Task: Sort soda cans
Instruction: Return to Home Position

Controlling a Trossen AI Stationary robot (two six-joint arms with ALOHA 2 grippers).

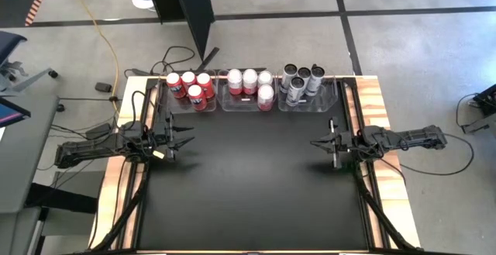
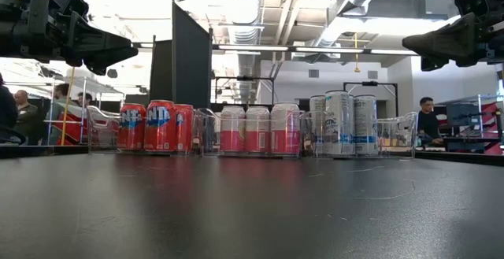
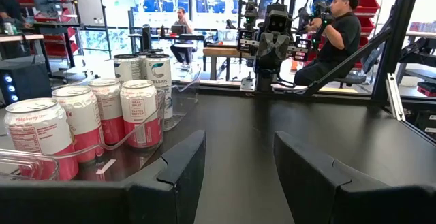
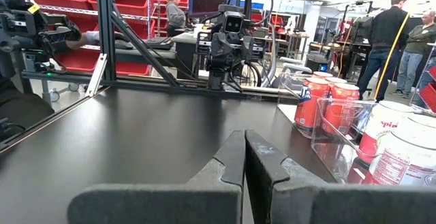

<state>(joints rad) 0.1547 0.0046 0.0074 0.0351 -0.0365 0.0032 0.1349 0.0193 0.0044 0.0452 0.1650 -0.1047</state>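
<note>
Along the table's far edge stand three clear bins. Each holds upright soda cans resting on their bases: red cans (image 1: 192,87) (image 2: 157,125) in the left bin, pink-and-white cans (image 1: 249,84) (image 3: 139,112) in the middle, silver-grey cans (image 1: 301,82) (image 2: 342,123) in the right. My left gripper (image 1: 188,139) (image 3: 238,146) hovers level over the table's left side, open, with nothing between its fingers. My right gripper (image 1: 314,142) (image 4: 244,139) hovers level over the right side, shut and holding nothing. The two grippers point at each other, both well short of the bins.
The black tabletop (image 1: 256,193) stretches bare between the grippers and toward the near edge. Metal frame struts (image 1: 364,201) run along both sides of the table. People and workbenches show in the room beyond the table.
</note>
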